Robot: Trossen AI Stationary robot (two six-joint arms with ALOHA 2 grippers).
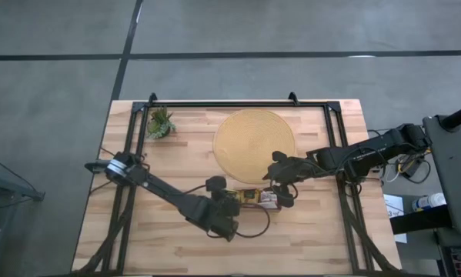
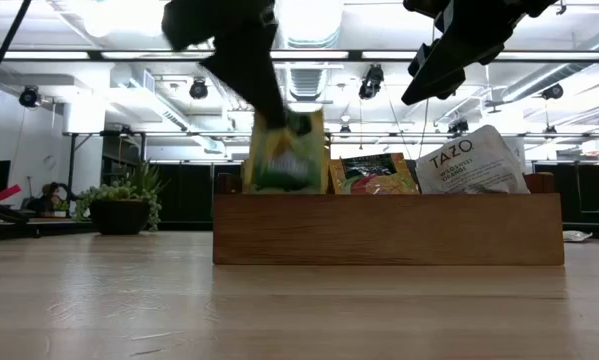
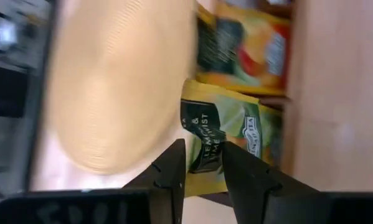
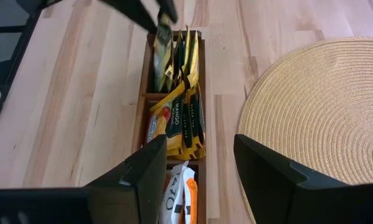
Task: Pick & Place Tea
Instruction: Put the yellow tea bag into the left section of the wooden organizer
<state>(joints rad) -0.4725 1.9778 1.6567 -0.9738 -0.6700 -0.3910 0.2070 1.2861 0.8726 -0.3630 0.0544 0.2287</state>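
Left wrist view gives you the clearest read: the left claw (image 3: 202, 163) is part open at the top edge of a yellow-green sachet (image 3: 220, 140), its two dark fingers not yet closed on the paper. That sachet is still at the tray (image 4: 144, 93), standing in the end compartment farthest from the white-and-orange packets; in the low view it rides a little higher than its neighbours, but the claw isn't lifting it, and it is not clear of the wood yet.

The right claw (image 4: 195, 165) hangs spread and empty above the tray, over the end holding the white packet (image 2: 474, 160), touching nothing.

As for progress, the round mat (image 1: 255, 142) just beside the tray carries no tea at all, so you have nothing placed so far. The rest of the tea (image 4: 180, 121) still fills the tray's compartments. One pick is under way; the carry, the release, and presumably more sachets remain.

Materials: the sachets are thin, flat, glossy paper squares, slightly crumpled and leaning on each other. The tray is a dark brown oblong box with plain wooden walls and dividers. The mat is a stiff woven disc of pale straw wound in concentric rings. The desk (image 1: 307, 231) is light butcher-block planking.
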